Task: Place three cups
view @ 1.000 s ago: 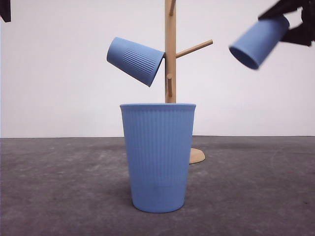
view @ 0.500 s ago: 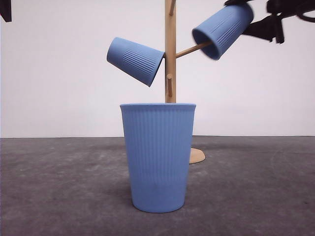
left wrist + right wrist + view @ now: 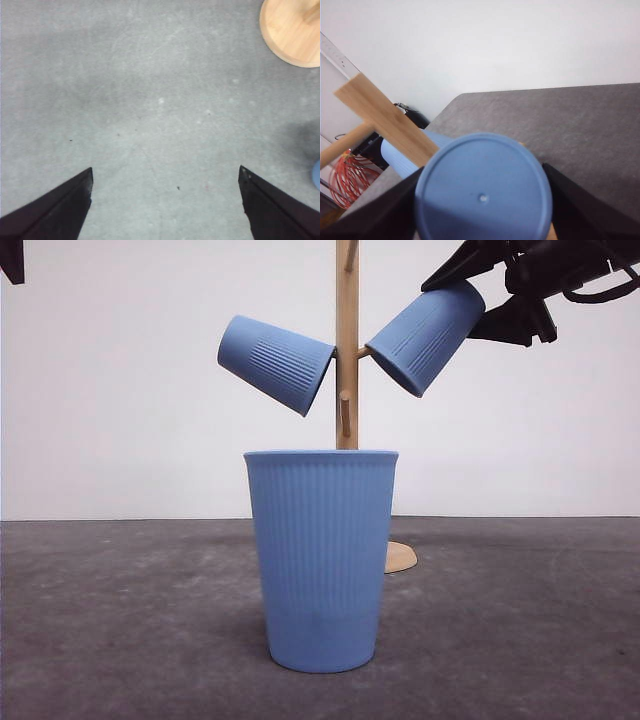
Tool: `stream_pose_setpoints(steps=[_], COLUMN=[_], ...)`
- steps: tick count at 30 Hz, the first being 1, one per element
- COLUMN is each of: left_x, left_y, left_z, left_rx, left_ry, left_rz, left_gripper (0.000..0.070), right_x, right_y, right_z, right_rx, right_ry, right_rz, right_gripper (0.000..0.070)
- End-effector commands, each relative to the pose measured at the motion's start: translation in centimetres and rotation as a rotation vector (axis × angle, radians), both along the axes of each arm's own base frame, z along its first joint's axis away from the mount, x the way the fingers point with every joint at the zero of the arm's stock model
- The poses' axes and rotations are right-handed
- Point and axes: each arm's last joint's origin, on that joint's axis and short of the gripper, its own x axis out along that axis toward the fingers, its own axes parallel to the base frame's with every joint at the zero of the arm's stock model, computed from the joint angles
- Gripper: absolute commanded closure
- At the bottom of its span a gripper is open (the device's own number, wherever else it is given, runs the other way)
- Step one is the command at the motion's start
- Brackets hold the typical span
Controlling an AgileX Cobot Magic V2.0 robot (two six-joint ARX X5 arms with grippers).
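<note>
Three cups are in play, and the one held by the right arm has changed position most: a second ago it hung well out to the right of the wooden rack (image 3: 347,340), mouth tilted down and left; half a second ago its mouth met the tip of the right-hand peg; now it sits over that peg, rim close beside the post. The judgement is that the second hanging is nearly complete and only the release remains, after which one cup is left to place.

The largest cup in the front view, the standing cup (image 3: 321,560), rests upright on the grey table (image 3: 120,620) in front of the rack base and has not moved. It is light blue, tapered, handleless, with fine vertical ribbing.

The hung cup (image 3: 275,363) stays on the left peg, mouth against the post, base pointing up and left.

The carried cup (image 3: 426,337) shows a smooth flat base in the right wrist view.

The right gripper (image 3: 497,288) clamps this cup at its base end, a finger on either side.

The left gripper (image 3: 165,200) hangs over bare table near the rack base, jaws spread wide and holding nothing
</note>
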Motion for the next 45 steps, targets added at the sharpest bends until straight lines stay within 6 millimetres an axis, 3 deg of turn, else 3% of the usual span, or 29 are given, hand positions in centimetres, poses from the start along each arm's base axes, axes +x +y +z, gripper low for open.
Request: stream_pose_setpoints(steps=[1, 2, 10, 15, 21, 25, 30, 34, 42, 45], left_x=[0.3, 0.3, 0.3, 0.3, 0.5, 1.2, 2.6, 3.8, 4.4, 4.5], left_y=[-0.2, -0.3, -0.4, -0.4, -1.7, -3.8, -7.8, -11.4, -17.3, -18.8], left_z=[0.2, 0.2, 0.2, 0.2, 0.3, -0.4, -2.3, -4.8, -10.4, -12.1], left_rx=[-0.023, -0.034, -0.065, -0.074, -0.213, -0.222, -0.211, -0.184, -0.072, -0.006], left_ry=[-0.003, -0.001, 0.006, 0.006, 0.009, 0.034, 0.100, 0.173, 0.341, 0.352], left_rz=[-0.014, -0.021, -0.045, -0.050, -0.170, -0.247, -0.358, -0.441, -0.558, -0.567], left_gripper=[0.0144, 0.0144, 0.0144, 0.0144, 0.0144, 0.0146, 0.0146, 0.0146, 0.0147, 0.0195], right_x=[0.5, 0.5, 0.5, 0.0, -3.4, -7.0, -11.7, -14.8, -19.0, -20.4], right_y=[-0.1, -0.1, -0.7, -2.3, -4.3, -4.3, -3.3, -2.3, -0.7, -0.5], right_z=[0.3, 0.3, 0.4, 1.0, 3.2, 4.4, 5.1, 5.5, 6.5, 6.7], right_rx=[-0.013, -0.012, -0.004, 0.027, -0.045, -0.233, -0.451, -0.505, -0.554, -0.561], right_ry=[-0.031, -0.031, -0.036, -0.023, -0.015, -0.014, 0.058, 0.101, 0.084, 0.086], right_rz=[-0.006, -0.006, 0.002, 0.039, -0.010, -0.111, -0.186, -0.147, -0.102, -0.079], right_gripper=[0.0112, 0.0084, 0.0076, 0.0076, 0.0076, 0.0078, 0.0078, 0.0078, 0.0079, 0.0078])
